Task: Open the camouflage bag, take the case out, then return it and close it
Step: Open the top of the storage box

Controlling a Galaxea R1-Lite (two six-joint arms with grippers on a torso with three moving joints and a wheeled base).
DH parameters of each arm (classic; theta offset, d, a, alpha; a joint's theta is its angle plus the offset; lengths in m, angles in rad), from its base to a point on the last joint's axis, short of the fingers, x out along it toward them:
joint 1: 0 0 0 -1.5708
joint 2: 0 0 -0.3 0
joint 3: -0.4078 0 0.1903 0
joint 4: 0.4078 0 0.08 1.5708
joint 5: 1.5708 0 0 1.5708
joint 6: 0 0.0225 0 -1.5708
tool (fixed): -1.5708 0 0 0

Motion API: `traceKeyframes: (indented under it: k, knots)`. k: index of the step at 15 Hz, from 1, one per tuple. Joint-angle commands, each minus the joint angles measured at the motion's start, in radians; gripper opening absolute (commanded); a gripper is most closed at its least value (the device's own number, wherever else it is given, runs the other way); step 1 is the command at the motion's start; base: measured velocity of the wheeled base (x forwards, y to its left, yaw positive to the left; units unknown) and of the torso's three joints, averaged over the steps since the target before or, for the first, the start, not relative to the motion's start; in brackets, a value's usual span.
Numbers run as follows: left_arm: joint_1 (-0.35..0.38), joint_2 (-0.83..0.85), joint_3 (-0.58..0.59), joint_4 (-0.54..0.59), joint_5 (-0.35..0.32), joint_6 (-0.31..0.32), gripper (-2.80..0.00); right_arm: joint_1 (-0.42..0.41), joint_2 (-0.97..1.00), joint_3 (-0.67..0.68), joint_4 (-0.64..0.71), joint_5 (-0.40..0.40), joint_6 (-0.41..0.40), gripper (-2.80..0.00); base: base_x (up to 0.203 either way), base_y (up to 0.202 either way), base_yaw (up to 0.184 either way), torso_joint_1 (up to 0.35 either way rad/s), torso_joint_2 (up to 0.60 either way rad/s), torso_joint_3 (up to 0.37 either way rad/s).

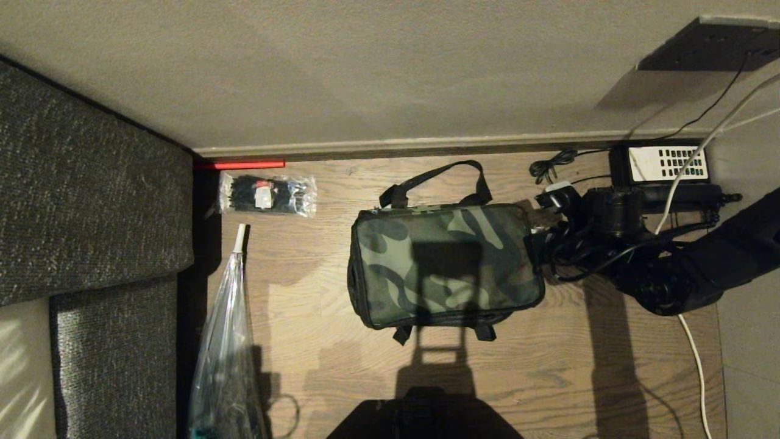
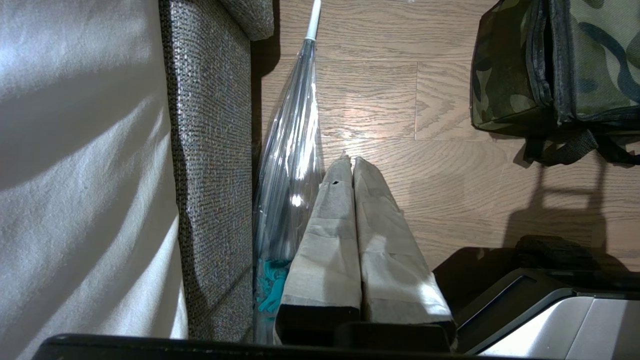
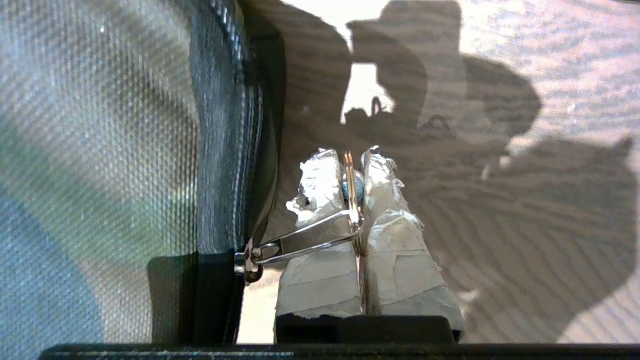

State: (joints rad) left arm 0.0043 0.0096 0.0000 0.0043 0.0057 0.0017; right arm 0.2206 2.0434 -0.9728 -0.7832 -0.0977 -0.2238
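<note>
The camouflage bag (image 1: 445, 268) lies closed on the wooden floor, its black handles lying out at the far and near sides. My right gripper (image 1: 536, 244) is at the bag's right end. In the right wrist view this gripper (image 3: 350, 156) is shut on a thin metal ring (image 3: 351, 185) that hangs from the bag's zipper pull (image 3: 305, 239); the bag's fabric (image 3: 100, 150) fills the space beside it. The case is hidden. My left gripper (image 2: 349, 161) hangs shut and empty over the floor, well away from the bag's corner (image 2: 505, 75).
A clear packet of black ties (image 1: 268, 195) and a red stick (image 1: 241, 164) lie by the far wall. A folded clear umbrella (image 1: 225, 341) rests against the grey sofa (image 1: 91, 183). A black and white box (image 1: 664, 164) and cables (image 1: 694, 360) are at the right.
</note>
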Motion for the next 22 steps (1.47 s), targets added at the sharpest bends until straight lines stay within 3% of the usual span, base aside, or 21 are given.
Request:
traceKeyframes:
  k: [1,6,11,14,18,22]
  knots:
    - [0.0,0.0,0.003,0.0,0.001,0.0,-2.8,0.0,0.013,-0.025,0.003,-0.001,-0.002,-2.8,0.0,0.0,0.0,0.0,0.0,0.0]
    - [0.0,0.003,0.003,-0.001,0.0,0.0,-2.8,0.002,0.044,-0.101,0.021,-0.036,0.008,-2.8,0.0,0.0,0.0,0.0,0.0,0.0]
    - [0.0,0.003,0.003,0.0,0.0,0.0,-2.8,0.01,0.059,-0.197,0.1,-0.101,0.099,-2.8,0.0,0.0,0.0,0.0,0.0,0.0]
    - [0.0,0.003,0.003,0.0,0.0,0.0,-2.8,0.02,0.054,-0.182,0.121,-0.125,0.12,-2.8,0.0,0.0,0.0,0.0,0.0,0.0]
    - [0.0,0.003,0.003,0.0,0.0,0.0,-2.8,0.024,0.032,-0.159,0.121,-0.116,0.213,-2.8,0.0,0.0,0.0,0.0,0.0,0.0]
    - [0.0,0.003,0.003,0.0,0.001,0.0,-2.8,0.055,0.012,-0.198,0.127,-0.084,0.367,-2.8,0.0,0.0,0.0,0.0,0.0,0.0]
